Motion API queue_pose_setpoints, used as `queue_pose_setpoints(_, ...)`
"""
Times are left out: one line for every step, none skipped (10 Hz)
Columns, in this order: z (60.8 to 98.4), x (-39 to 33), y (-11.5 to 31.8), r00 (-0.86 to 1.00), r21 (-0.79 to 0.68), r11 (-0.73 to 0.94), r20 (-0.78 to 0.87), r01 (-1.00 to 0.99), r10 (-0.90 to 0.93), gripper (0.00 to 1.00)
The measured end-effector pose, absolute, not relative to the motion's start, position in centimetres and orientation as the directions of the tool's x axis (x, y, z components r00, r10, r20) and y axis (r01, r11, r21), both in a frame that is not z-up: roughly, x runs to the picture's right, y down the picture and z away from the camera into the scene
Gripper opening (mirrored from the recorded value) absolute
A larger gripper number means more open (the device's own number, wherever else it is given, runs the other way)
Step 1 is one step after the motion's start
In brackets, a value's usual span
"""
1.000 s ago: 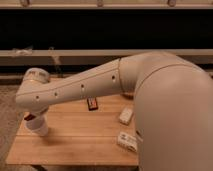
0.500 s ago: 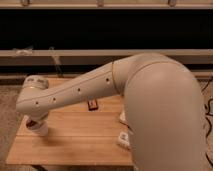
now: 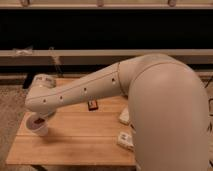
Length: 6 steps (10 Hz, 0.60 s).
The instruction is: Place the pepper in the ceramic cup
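Our gripper (image 3: pixel 38 116) hangs at the far left of the worktop (image 3: pixel 80 142), hidden behind the wrist, so we cannot tell its state. Directly below it stands the ceramic cup (image 3: pixel 38 127). Something dark red shows at the cup's mouth, possibly the pepper (image 3: pixel 37 121).

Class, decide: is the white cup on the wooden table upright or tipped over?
Upright. The ceramic cup stands on the table, its rim facing up, something dark red inside. The gripper sits just above it.
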<state>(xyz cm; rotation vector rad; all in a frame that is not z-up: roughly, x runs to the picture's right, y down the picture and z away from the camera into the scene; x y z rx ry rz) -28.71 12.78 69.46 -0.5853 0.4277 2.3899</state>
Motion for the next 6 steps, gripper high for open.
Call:
queue_pose_setpoints(69.5, -29.0, 12.6, -0.703, 0.149, -0.75, -0.5, -0.645, 0.505, 0.16)
queue_pose_setpoints(69.4, -29.3, 12.6, -0.703, 0.143, -0.752, -0.497, -0.644, 0.508, 0.24)
queue_pose_setpoints(69.2, -29.7, 12.5, -0.702, 0.134, -0.754, -0.496, -0.643, 0.51, 0.34)
queue_pose_setpoints(68.9, -30.0, 12.1, -0.704, 0.122, -0.76, -0.492, -0.639, 0.512, 0.45)
queue_pose_setpoints(68.6, -30.3, 11.9, -0.702, 0.111, -0.762, -0.491, -0.638, 0.516, 0.54)
queue_pose_setpoints(68.3, -30.8, 11.7, -0.697, 0.101, -0.76, -0.491, -0.642, 0.523, 0.66)
